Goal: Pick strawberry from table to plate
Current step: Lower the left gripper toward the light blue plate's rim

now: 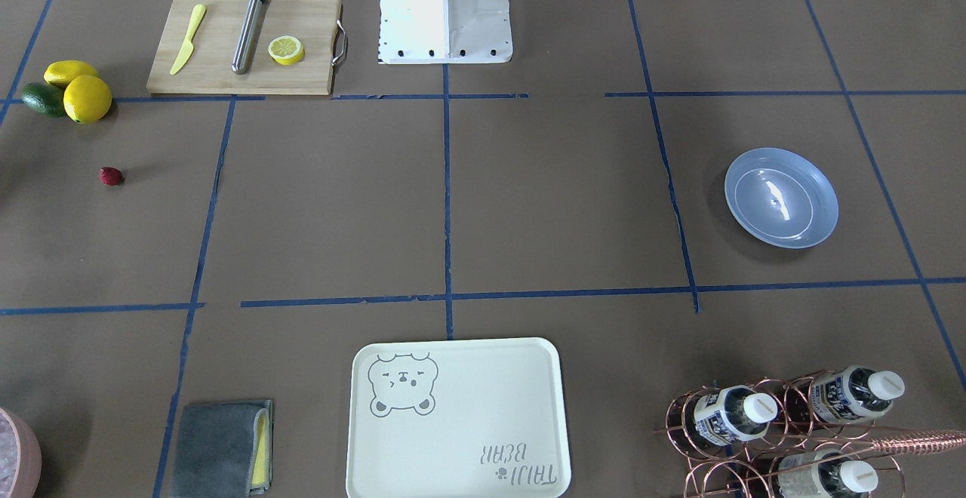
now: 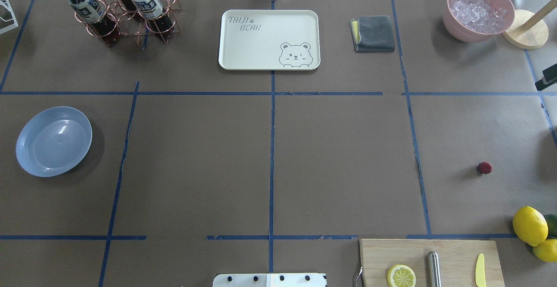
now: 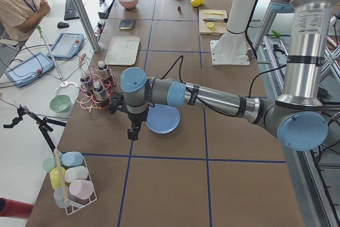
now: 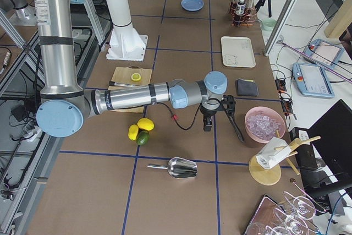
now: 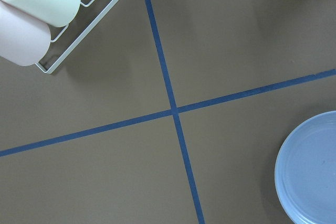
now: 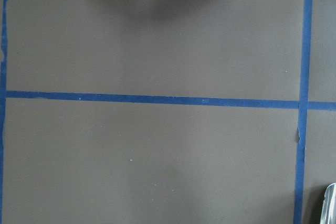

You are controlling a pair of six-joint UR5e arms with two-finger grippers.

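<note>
A: Where is the strawberry (image 1: 111, 176)?

B: It lies on the table (image 1: 528, 204), alone on the brown paper. It is tiny and dark red.

A: What is close to it?

B: Two lemons (image 1: 84, 96) and a green avocado (image 1: 41, 98) sit near it in a little bunch. They do not touch it. Past them is a wooden chopping board (image 1: 219, 68). On it are a lemon half (image 1: 286, 50), a yellow knife (image 1: 187, 39) and a metal stick (image 1: 249, 29).

A: And the plate (image 1: 781, 197)?

B: The shiny light-blue plate is far away, at the other end of the table.

A: What does the table look like?

B: It is wide and flat. Blue tape lines cut the brown paper into big squares. Along the side away from the robot are a cream bear tray (image 1: 468, 422), a folded grey cloth (image 1: 219, 449), bottles (image 1: 736, 413) in a copper wire rack and a pink bowl (image 2: 478, 11) full of ice.

A: What about the grippers?

B: The left gripper (image 3: 133, 131) hangs over the table, just beside the plate. The right gripper (image 4: 208, 124) hangs over the strawberry's end, near the pink bowl. I cannot tell if either one is wide or narrow.

A: And the room?

B: A person (image 3: 21, 3) is at a white desk (image 3: 32, 104) next to the table. There are screens and cables on it.
</note>
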